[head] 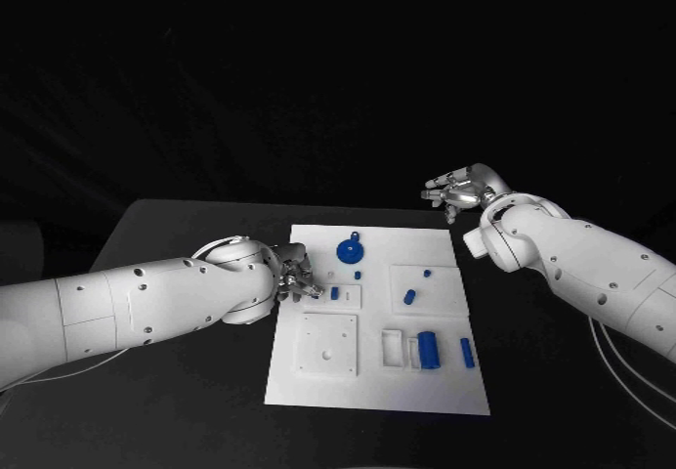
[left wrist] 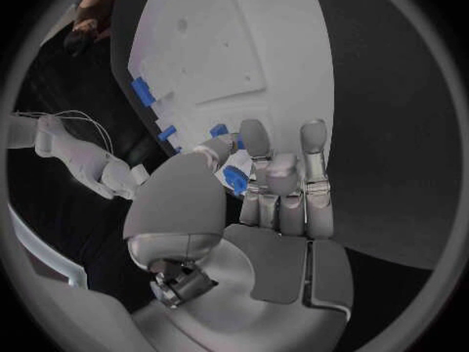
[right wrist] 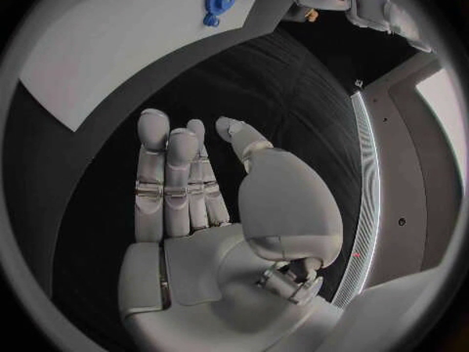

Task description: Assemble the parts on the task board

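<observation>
The left hand (head: 293,277) rests at the white task board's (head: 378,391) left edge beside a small blue part (head: 338,291). The right hand (head: 461,191) hovers past the far right corner, fingers apart.

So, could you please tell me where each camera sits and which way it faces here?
Head view: on the robot's head, looking down at the task board; both arms reach in.
Left wrist view: behind the left hand, facing the board's edge; its fingers pinch a small blue part.
Right wrist view: behind the right hand, open over the black table.
Shared: the blue round part shows in head and right wrist views.
</observation>
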You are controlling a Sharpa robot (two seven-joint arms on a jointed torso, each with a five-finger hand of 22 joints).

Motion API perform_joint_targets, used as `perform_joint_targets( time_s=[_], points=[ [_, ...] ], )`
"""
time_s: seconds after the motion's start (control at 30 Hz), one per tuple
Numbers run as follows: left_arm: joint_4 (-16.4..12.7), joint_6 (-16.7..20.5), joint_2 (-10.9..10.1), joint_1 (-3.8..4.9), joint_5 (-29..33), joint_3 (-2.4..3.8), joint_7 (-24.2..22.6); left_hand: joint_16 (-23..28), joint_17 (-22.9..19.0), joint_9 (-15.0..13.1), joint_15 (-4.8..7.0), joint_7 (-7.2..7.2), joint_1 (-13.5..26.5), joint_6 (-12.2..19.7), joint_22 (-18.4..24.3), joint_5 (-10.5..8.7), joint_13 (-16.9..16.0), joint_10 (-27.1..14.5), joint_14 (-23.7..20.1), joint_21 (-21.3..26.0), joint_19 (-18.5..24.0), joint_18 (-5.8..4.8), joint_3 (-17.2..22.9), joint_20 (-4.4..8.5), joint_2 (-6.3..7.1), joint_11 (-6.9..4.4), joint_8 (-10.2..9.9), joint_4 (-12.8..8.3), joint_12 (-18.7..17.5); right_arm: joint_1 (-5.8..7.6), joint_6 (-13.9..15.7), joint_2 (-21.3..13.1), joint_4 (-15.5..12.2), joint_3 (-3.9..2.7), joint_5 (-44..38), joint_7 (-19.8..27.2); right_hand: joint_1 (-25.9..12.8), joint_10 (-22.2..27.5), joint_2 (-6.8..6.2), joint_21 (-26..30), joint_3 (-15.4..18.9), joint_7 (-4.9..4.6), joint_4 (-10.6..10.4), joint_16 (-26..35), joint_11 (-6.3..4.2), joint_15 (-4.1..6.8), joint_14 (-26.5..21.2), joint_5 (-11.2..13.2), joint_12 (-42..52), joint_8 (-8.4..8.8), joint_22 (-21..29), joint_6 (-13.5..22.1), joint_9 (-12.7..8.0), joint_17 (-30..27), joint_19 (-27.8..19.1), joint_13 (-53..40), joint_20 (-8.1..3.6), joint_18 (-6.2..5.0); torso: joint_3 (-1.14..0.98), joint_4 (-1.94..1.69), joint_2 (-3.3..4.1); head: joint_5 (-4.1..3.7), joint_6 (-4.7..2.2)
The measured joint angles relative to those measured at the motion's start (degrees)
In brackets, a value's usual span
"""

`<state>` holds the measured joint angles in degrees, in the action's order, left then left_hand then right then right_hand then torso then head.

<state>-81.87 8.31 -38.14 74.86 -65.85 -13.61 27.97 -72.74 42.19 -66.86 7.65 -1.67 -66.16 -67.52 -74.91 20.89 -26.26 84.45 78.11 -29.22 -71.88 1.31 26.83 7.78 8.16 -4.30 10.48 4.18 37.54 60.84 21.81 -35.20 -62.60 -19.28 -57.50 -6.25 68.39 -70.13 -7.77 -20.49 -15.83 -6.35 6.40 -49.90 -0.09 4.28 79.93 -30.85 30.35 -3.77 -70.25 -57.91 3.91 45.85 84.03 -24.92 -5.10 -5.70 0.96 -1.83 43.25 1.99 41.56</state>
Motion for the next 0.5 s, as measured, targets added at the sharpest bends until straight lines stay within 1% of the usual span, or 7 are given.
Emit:
perform_joint_targets(
  time_s=[0.13,0.23,0.43,0.5],
  points=[
    [0.01,0.00,0.02,-0.01,0.00,0.00,0.04,0.00,-0.03,-0.15,0.00,0.00,0.50,0.00,0.00,-0.44,0.28,0.00,0.01,0.03,-0.21,0.00,0.36,0.21,0.59,0.00,0.01,0.09,0.27,0.00,0.00,-0.01,-0.02,0.00,0.00,0.00,0.00,0.00,0.00,0.00,0.00,0.00,0.00,0.00,0.00,0.00,0.00,0.00,0.00,0.00,0.00,-0.01,0.00,0.00,0.00,0.00,0.00,0.00,0.00,-0.01,0.00,0.00,-0.03],
    [0.02,0.00,0.03,-0.01,0.00,0.00,0.08,0.00,-0.03,-0.23,0.00,0.00,0.58,0.00,0.00,-0.46,0.32,0.00,0.02,0.22,-0.21,0.00,-0.11,0.21,1.07,0.00,0.12,0.89,0.27,0.00,0.00,-0.02,-0.02,0.00,0.00,0.00,0.00,0.00,0.00,0.00,0.00,0.01,0.00,0.00,0.00,0.00,0.00,0.00,0.00,0.00,0.00,-0.01,0.00,0.00,0.00,0.00,0.00,0.00,0.01,-0.01,0.01,0.00,-0.03],
    [0.04,0.00,0.05,-0.01,0.00,0.00,0.16,0.00,-0.03,-0.17,0.01,0.01,0.57,-0.01,0.00,-0.75,0.39,0.00,0.03,0.22,-0.21,0.00,-0.16,0.21,1.21,0.00,-0.11,1.26,0.27,0.00,0.01,-0.04,-0.04,0.00,0.00,0.00,0.00,0.00,0.00,0.00,0.00,-0.11,0.00,0.00,0.00,0.00,0.00,-0.23,0.00,0.00,0.10,0.11,0.00,0.00,0.00,0.00,0.00,0.00,0.02,-0.01,0.01,0.00,-0.03],
    [0.07,-0.01,0.06,-0.01,0.00,0.00,0.18,0.00,-0.03,-0.17,0.02,0.07,0.23,-0.07,0.01,-0.75,0.50,0.00,0.04,0.45,-0.21,0.00,-0.34,0.21,1.54,0.00,-0.11,1.92,0.27,0.00,0.01,-0.05,-0.04,0.00,0.00,0.00,0.00,0.00,0.00,0.00,0.00,-0.13,0.00,0.00,0.00,0.00,0.00,-0.23,0.00,0.00,0.10,0.13,0.00,0.00,0.00,0.00,0.00,0.00,0.02,-0.01,0.01,0.00,0.01]
  ],
)
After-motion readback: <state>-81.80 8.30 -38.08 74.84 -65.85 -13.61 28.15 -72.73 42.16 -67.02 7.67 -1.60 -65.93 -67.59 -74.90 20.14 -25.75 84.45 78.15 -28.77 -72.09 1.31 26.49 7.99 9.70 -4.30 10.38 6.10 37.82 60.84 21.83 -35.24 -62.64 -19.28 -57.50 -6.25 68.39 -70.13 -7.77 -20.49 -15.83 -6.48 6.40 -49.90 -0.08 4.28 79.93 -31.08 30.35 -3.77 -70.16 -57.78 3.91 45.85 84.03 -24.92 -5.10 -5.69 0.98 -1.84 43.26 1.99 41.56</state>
